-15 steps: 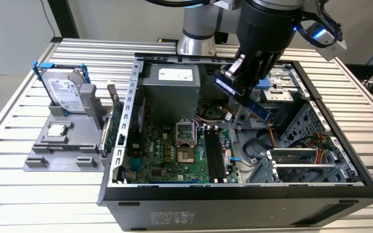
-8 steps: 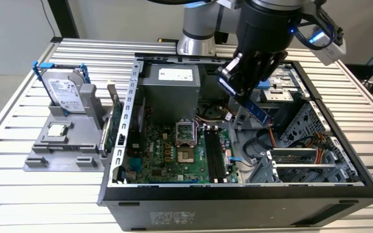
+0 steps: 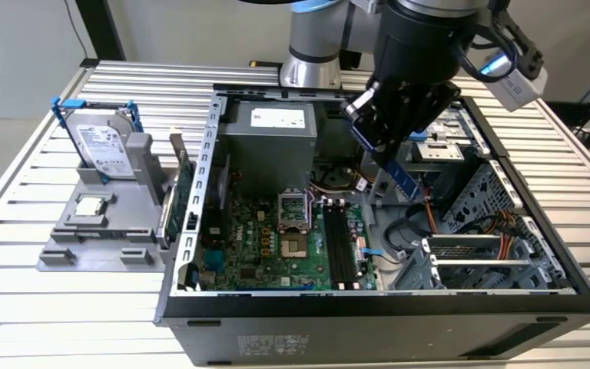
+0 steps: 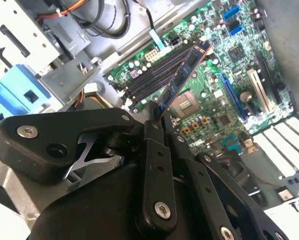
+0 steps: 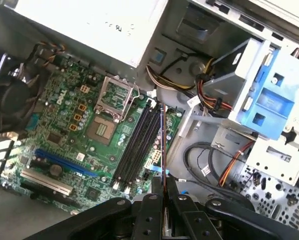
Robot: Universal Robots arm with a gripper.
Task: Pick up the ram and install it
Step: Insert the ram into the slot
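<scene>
Above motherboard [image 3: 259, 231], jaws clamp ram [image 4: 182, 77], clear of slots [image 5: 138, 142].

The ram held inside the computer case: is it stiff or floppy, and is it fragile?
Probably stiff: the ram juts straight from the jaws without sagging. Likely light, being thin and flat. Possibly fragile: its chips sit bare, and only the middle is clamped.

Nothing printed is legible. A white label [image 3: 280, 117] sits on the grey metal power supply box [image 3: 270, 146]. A pale label [image 3: 95, 138] is on the silver hard drive [image 3: 114, 160], and a pale sticker [image 3: 274, 344] is on the black computer case [image 3: 398, 327]. Any marks on the long, narrow dark ram [image 4: 182, 75] are too small to tell.
</scene>
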